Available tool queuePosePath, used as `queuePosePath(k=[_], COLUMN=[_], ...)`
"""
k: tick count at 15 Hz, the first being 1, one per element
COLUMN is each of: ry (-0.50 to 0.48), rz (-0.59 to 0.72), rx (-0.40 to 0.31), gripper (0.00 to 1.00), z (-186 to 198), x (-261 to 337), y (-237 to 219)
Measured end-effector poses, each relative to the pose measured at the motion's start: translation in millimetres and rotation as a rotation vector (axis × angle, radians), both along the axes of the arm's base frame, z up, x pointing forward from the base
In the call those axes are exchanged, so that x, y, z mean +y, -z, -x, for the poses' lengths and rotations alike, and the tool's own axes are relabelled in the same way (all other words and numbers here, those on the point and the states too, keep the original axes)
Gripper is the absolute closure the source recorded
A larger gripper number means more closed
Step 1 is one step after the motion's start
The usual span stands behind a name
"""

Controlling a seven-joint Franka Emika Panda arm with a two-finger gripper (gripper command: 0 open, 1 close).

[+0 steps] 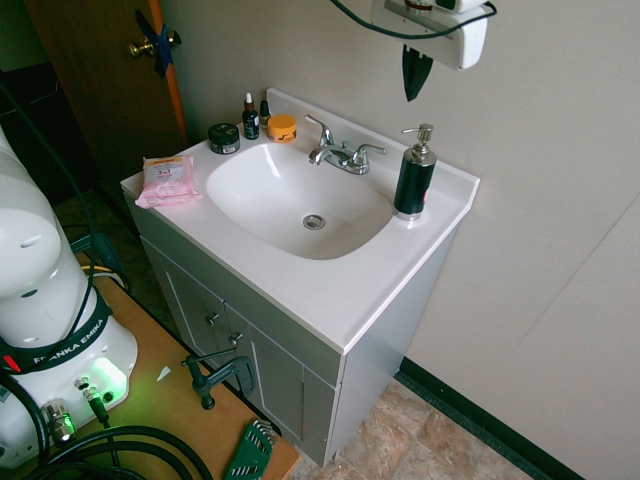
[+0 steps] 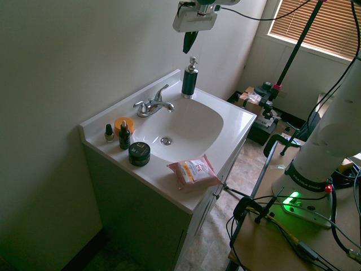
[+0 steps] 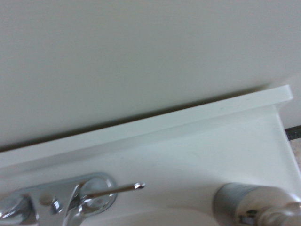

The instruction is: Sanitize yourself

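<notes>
The pincer [image 1: 413, 78] is hanging in the air above the soap dispenser [image 1: 414, 175], its two dark fingers pressed together into one point, pinching nothing and touching nothing. There is a clear gap of air between the fingertips and the dispenser's silver pump head. The white arm [image 2: 333, 124] that carries it is rising from its base at the side of the vanity and reaching over to the wall end of the sink; only the boxy white pincer head shows at the top edge of both exterior views.

The dispenser, dark-bodied with a silver pump, is standing upright on the white worktop [image 1: 340, 290] at the back corner, just beside the chrome faucet [image 1: 338, 153]. Its silver top is showing blurred in the wrist view, near the faucet handle.

Readable writing is scarce: white lettering on the black band of the arm's base is reading "FRANKA EMIKA". A pink wipes packet [image 1: 167, 180] is lying on the far front corner, its print too small to read. A black jar [image 1: 223, 138], a dropper bottle [image 1: 250, 118] and an orange tin [image 1: 282, 127] are sitting along the back ledge, labels illegible.
</notes>
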State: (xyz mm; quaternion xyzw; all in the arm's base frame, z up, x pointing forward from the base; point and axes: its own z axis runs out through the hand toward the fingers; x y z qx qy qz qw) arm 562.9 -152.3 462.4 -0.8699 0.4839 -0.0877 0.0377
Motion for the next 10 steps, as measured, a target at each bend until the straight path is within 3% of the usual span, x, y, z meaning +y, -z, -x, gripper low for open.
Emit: queuePosePath(k=[4, 10], ry=[-0.099, -0.15], rz=[0.026, 0.036], rx=[0.073, 0.099], gripper=[0.0, 0.0], z=[32.8, 74.8], x=[46.9, 84.2], y=[41.2, 69.8])
